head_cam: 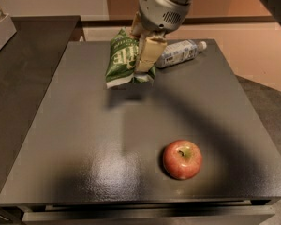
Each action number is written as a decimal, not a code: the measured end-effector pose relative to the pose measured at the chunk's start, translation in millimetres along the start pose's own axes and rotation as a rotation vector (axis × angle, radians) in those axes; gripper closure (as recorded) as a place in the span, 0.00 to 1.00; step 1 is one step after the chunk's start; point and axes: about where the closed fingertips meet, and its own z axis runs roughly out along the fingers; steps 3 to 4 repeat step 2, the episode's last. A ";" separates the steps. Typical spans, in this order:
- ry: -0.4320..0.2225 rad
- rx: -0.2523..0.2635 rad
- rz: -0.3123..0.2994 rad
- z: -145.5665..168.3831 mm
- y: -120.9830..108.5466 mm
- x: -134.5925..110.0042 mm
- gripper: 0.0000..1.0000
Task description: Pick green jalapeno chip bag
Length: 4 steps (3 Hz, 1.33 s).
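Note:
The green jalapeno chip bag is dark green with white lettering. It hangs in the air above the far part of the dark table, its shadow below it. My gripper comes down from the top of the camera view and is shut on the bag's right side. A pale finger lies across the bag's front; the other finger is behind the bag.
A red apple sits on the table near the front right. A clear plastic bottle with a white label lies at the far edge, just right of the gripper. A box stands on the counter at far left.

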 end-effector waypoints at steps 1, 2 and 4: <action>-0.036 0.032 -0.013 -20.6 -6.6 -3.3 1.00; -0.036 0.032 -0.013 -20.6 -6.7 -3.3 1.00; -0.036 0.032 -0.013 -20.6 -6.7 -3.3 1.00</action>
